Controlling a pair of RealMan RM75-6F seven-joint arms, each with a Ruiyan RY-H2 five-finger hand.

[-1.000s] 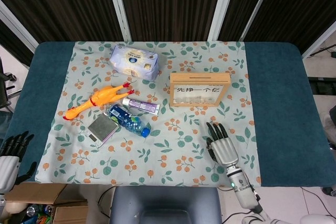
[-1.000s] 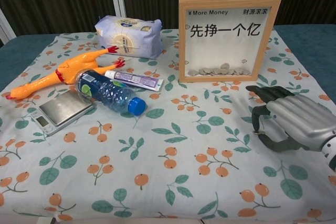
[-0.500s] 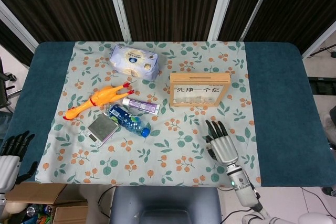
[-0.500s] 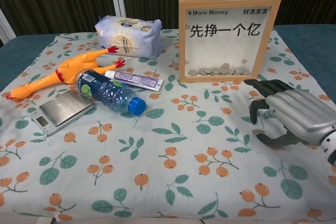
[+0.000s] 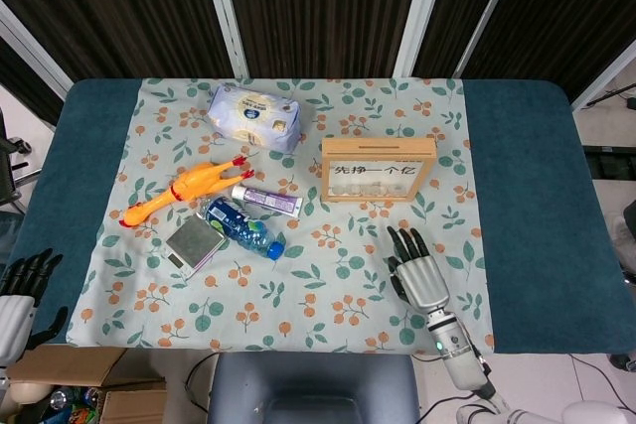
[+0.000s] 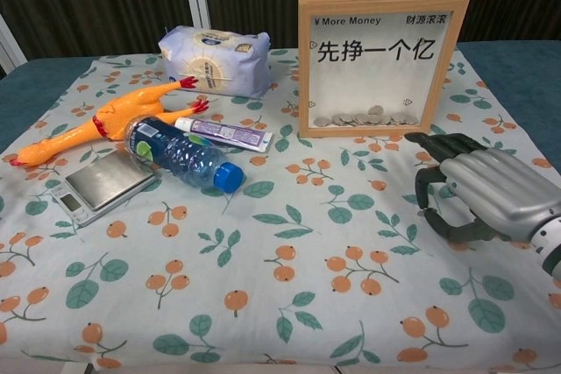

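My right hand [image 6: 478,194] hovers palm-down over the floral cloth [image 5: 298,285], fingers curved, pinching a small coin between thumb and index finger. The wooden coin frame [image 5: 378,169] stands upright at 11 o'clock from it, near but apart. My left hand [image 5: 22,295] hangs off the table [image 5: 89,146] edge at 8 o'clock, fingers loosely apart, empty.

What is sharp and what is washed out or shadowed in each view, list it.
Head view: even light, all sharp, soft shadow beside the right hand; the left hand is cut by the frame's edge. Chest view: print on the coin frame reads crisply, its glass shows no glare; the water bottle shows small highlights.
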